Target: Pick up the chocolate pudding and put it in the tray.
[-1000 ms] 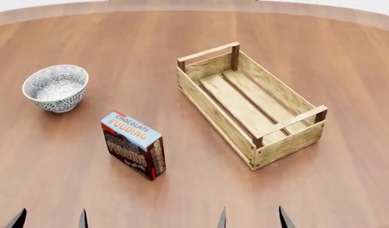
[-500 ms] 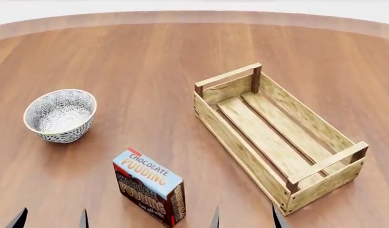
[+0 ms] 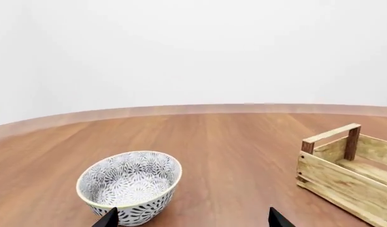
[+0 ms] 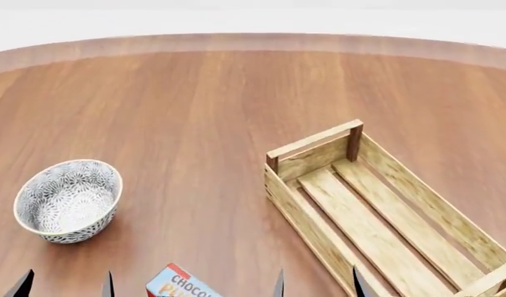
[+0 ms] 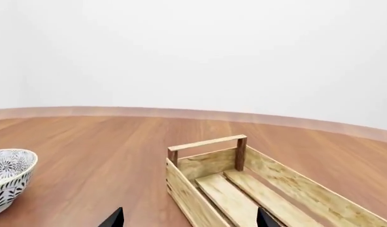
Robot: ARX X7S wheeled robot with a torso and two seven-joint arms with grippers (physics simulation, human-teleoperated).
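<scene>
The chocolate pudding carton [image 4: 180,286] shows only its light-blue top at the head view's lower edge, between my two grippers. The tray [image 4: 377,210], a light-wood slatted crate, lies at the right with nothing in it; it also shows in the left wrist view [image 3: 345,170] and the right wrist view [image 5: 244,189]. My left gripper [image 4: 65,286] is open near the table's front, to the left of the carton, fingertips wide apart. My right gripper [image 4: 317,284] is open beside the tray's near-left wall. Neither holds anything. The pudding is out of both wrist views.
A grey-patterned round bowl [image 4: 67,201] stands at the left of the wooden table [image 4: 195,124], just beyond my left gripper; it also shows in the left wrist view [image 3: 130,184] and the right wrist view [image 5: 7,177]. A white wall lies beyond the table's curved far edge.
The head view has tilted up: bowl, tray and carton have slid down the picture, and the carton is now mostly cut off at the lower edge. The grippers keep their places, still open.
</scene>
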